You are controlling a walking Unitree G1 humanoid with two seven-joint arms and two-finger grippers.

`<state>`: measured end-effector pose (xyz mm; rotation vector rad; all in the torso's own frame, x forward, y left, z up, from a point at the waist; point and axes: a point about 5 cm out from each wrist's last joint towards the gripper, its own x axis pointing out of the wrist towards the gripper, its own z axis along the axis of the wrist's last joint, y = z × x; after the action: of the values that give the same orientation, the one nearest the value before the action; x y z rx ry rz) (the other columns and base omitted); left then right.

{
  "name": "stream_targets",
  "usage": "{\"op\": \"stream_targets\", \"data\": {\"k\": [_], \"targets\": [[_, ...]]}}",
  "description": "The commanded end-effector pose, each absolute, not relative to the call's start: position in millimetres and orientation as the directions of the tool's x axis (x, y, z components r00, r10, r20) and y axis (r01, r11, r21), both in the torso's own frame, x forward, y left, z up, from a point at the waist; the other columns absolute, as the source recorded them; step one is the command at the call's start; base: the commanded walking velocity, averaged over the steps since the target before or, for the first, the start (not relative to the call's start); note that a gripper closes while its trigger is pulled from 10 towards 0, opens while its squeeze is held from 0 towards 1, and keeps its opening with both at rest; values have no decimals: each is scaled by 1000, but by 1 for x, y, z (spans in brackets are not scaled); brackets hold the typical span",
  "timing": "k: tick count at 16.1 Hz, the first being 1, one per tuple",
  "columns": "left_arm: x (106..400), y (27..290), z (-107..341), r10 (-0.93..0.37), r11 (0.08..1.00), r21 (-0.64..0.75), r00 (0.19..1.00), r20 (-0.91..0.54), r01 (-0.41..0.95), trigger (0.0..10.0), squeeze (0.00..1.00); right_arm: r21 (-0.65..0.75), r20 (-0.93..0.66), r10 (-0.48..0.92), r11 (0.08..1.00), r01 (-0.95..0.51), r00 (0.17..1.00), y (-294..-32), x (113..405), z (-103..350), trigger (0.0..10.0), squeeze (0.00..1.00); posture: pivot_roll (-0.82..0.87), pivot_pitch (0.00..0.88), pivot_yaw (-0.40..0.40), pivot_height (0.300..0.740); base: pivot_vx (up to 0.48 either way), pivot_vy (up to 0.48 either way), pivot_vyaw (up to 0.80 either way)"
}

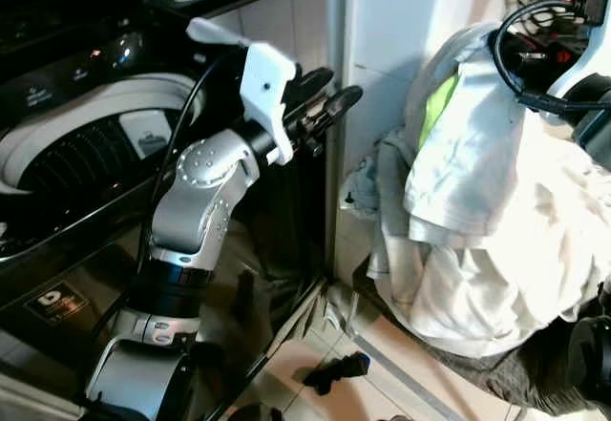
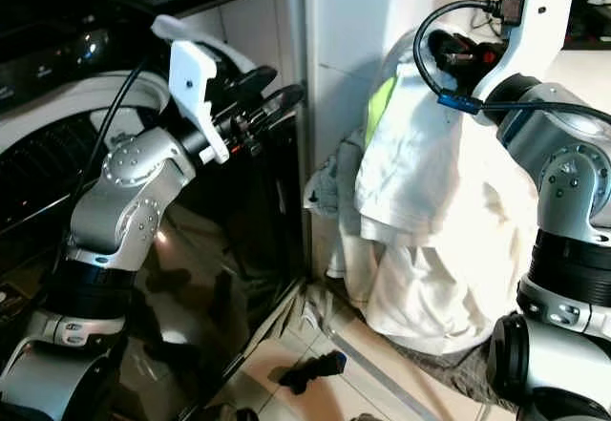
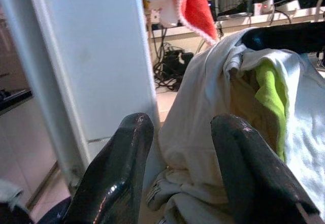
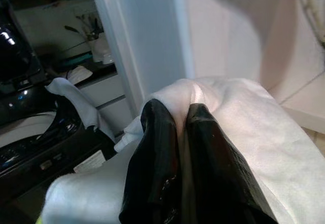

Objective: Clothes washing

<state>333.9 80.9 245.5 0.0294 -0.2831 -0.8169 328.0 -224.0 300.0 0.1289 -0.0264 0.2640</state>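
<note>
The left arm is bent at the elbow and raised, its forearm reaching up and to the right across the front of the washing machine. The left hand points toward the white pillar, its two black fingers spread apart with nothing between them.

The right arm is raised on the right side, forearm angled up and inward. The right hand sits on top of the bundle of white clothes, its fingers pressed together with a fold of the white cloth pinched between them. The bundle hangs down from that grip, to the right of the pillar, with a lime-green garment showing in its upper folds. Its lower edge ends well above the tiled floor, over a separate heap of white laundry resting on a grey cloth there.

The washing machine stands to the left, its round white drum rim facing up and open. Between its dark front and the hanging bundle runs a narrow strip of floor, where a small dark item lies. A red cloth hangs far behind the bundle.
</note>
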Motion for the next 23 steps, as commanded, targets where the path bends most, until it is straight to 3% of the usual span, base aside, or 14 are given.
{"op": "stream_targets", "data": {"k": [1, 4, 6, 8, 10, 12, 13, 17, 19, 20, 23], "targets": [[334, 83, 250, -714, 694, 132, 654, 249, 708, 10000, 0, 108, 67, 275, 954, -281, 959, -222, 326, 307, 0, 0, -50, 0, 46, 740, 0, 0, 0], [329, 73, 269, -740, 646, 133, 574, 351, 751, 10000, 0, 193, 194, 462, 847, -495, 865, -201, 317, 335, 0, 0, -54, 0, 48, 740, 0, 0, 0], [328, 72, 274, -738, 639, 127, 559, 378, 759, 10000, 0, 214, 243, 513, 799, -561, 823, -195, 313, 343, 0, 0, -54, 0, 48, 740, 0, 0, 0], [327, 68, 295, -723, 635, 147, 517, 459, 758, 10000, 0, 240, 368, 591, 685, -688, 718, -182, 304, 364, 0, 0, -59, 0, 49, 740, 0, 0, 0], [326, 66, 311, -703, 626, 130, 484, 521, 769, 10000, 0, 210, 355, 634, 662, -719, 687, -177, 301, 364, 0, 0, -58, 0, 45, 740, 0, 0, 0], [323, 61, 316, -717, 588, 122, 446, 536, 799, 10000, 0, 198, 318, 652, 665, -720, 689, -174, 300, 358, 0, 0, -57, 0, 44, 740, 0, 0, 0], [319, 55, 319, -724, 528, 74, 402, 561, 846, 10000, 0, 192, 286, 656, 675, -712, 699, -173, 301, 352, 0, 0, -58, 0, 47, 740, 0, 0, 0], [321, 56, 321, -703, 437, -72, 390, 594, 897, 10000, 0, 180, 231, 655, 698, -693, 720, -174, 300, 342, 0, 0, -63, 0, 54, 740, 0, 0, 0], [311, 42, 309, -804, 298, -55, 282, 524, 953, 10000, 0, 175, 219, 653, 705, -687, 725, -175, 299, 340, 0, 0, -70, 0, 59, 740, 0, 0, 0], [309, 37, 304, -824, 281, -60, 273, 497, 958, 10000, 1000, 171, 215, 653, 707, -686, 727, -175, 299, 340, 0, 0, -70, 0, 59, 740, 0, 0, 0], [314, 24, 288, -869, 366, 32, 329, 369, 930, 10000, 1000, 157, 207, 657, 709, -687, 725, -174, 298, 339, 0, 0, -75, 0, 63, 740, 0, 0, 0]]}}
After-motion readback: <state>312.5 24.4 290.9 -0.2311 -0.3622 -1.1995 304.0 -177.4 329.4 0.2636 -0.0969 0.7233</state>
